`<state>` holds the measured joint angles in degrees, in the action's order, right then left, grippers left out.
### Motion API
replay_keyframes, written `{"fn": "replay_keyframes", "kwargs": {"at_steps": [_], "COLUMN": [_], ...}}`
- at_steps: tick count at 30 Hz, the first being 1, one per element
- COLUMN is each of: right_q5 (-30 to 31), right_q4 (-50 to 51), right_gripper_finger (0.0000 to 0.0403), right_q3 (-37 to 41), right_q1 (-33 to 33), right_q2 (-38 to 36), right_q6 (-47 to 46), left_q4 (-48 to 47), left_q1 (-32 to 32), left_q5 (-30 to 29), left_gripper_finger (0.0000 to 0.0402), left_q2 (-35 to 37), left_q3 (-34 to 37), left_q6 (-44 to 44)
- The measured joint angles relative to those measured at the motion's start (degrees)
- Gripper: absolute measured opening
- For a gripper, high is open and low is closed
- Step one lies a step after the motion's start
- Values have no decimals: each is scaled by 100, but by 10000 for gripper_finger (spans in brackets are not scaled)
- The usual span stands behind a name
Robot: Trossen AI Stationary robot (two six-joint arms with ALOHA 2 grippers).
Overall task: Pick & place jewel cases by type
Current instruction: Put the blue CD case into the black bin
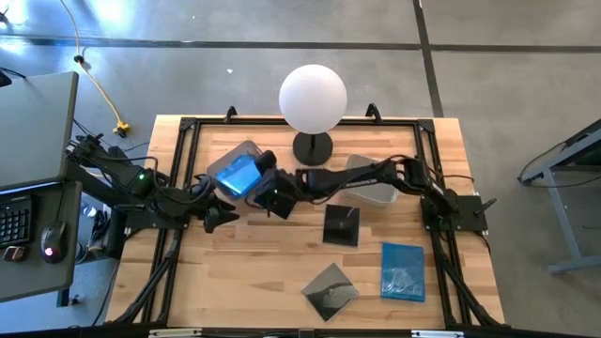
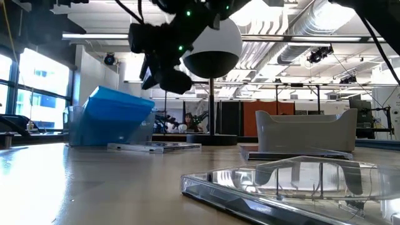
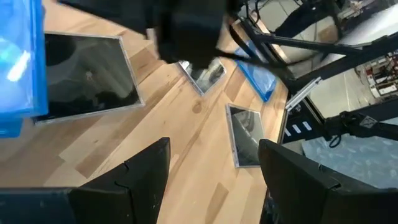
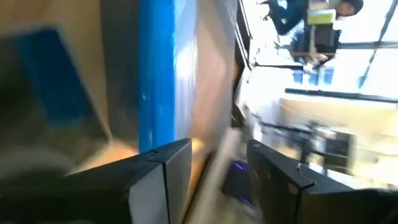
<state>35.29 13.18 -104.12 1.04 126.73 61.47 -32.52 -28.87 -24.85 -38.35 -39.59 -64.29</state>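
Translucent blue jewel cases lie tilted in the grey left bin, their upper edges leaning over its rim. My right gripper hovers open just above and beside them, reaching across from the table's right, with nothing between its fingers. A dark jewel case lies flat on the table next to that bin. Two more dark cases and one blue case lie flat on the near right of the table. My left gripper waits open near the bin.
A second grey bin stands at mid-table, partly under my right arm. A lamp with a white globe stands at the far edge. A black frame runs round the tabletop. Bare wood lies at the near left.
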Motion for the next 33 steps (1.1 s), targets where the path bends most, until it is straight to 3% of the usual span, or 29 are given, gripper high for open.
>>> {"fn": "replay_keyframes", "kwargs": {"at_steps": [8,11,14,19,23,28,33], "right_q5": [2298,3114,3234,1651,290,-945,-2159], "right_q4": [1315,2368,3738,5978,6912,7529,7529], "right_gripper_finger": [150,149,149,149,149,149,149], "right_q3": [0,0,0,-9,-9,33,908], "right_q1": [991,1346,1652,1969,2225,2760,3157], "right_q2": [-191,-278,-460,-902,-1177,-1220,-1428], "right_q6": [167,-405,-1550,-4479,-6399,-7144,-7603], "left_q4": [-287,-276,-265,17,344,635,803], "left_q1": [-1,-1,-1,-1,-1,-1,-3], "left_q5": [-19,-18,-54,54,169,200,179], "left_gripper_finger": [241,241,241,241,241,241,241], "left_q2": [-115,-189,-332,-684,-1036,-1354,-1494], "left_q3": [0,2,2,2,2,2,4], "left_q6": [-2,-4,-16,-28,4,181,223]}}
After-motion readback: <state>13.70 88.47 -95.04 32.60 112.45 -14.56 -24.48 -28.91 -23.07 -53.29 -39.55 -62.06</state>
